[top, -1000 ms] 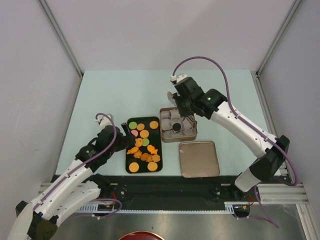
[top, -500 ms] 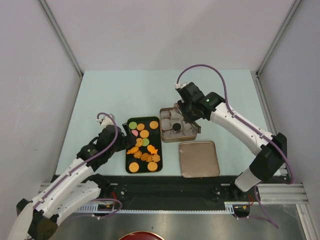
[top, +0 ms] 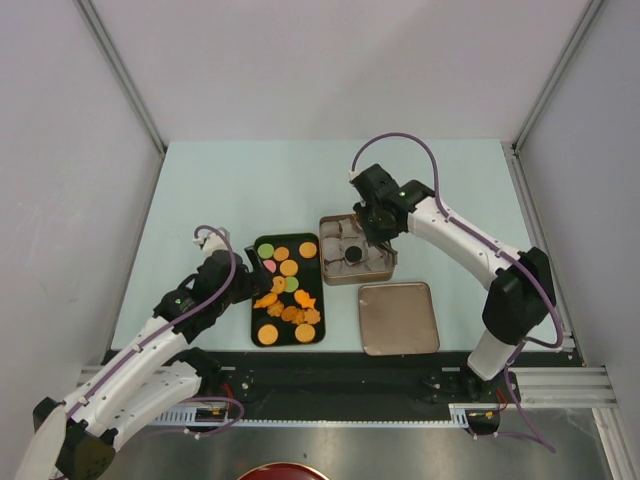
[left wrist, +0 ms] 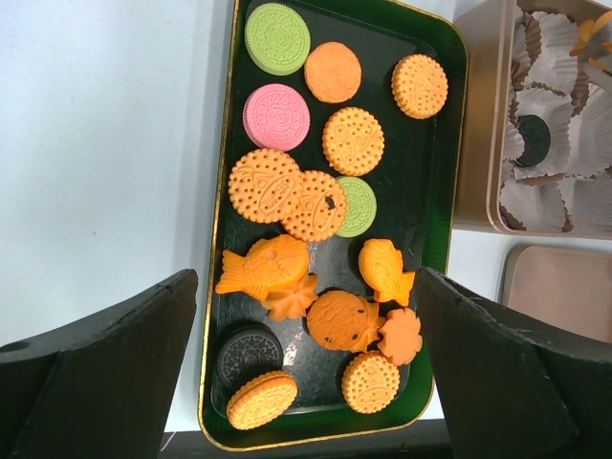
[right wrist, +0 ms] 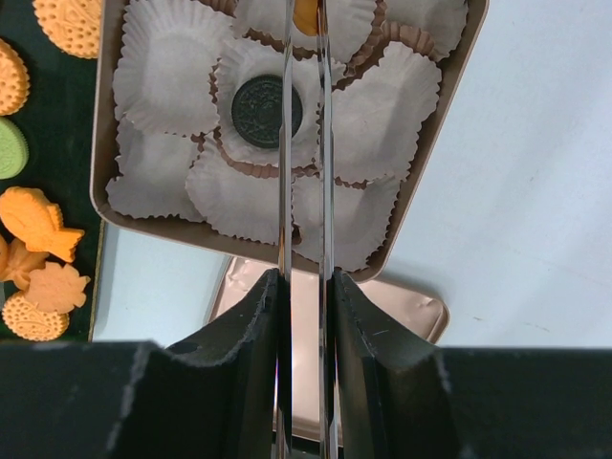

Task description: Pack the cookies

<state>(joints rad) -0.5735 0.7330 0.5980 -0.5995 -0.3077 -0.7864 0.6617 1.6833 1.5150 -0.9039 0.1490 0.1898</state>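
Clenched in the right gripper [right wrist: 306,282], tongs [right wrist: 285,143] pointing straight ahead, orange cookie [right wrist: 306,13] pinched at tip above a paper cup [right wrist: 356,24] at the tin [right wrist: 457,86] far end.

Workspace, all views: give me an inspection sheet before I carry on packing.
Surface: pale table, no spills seen.
Job's things: cookies lie on the dark tray; the open tin holds white paper cups, with one dark cookie in a cup; the tin lid lies flat on the table near the tin.
Clutter: nothing seen.
Grippers: left gripper open and empty above the tray; right gripper shut on metal tweezers, whose tips pinch an orange cookie over the tin.
Cables: purple cables arch off both wrists, clear of tray and tin.
Surroundings: plain walls; dark red object at the near edge, cut off.
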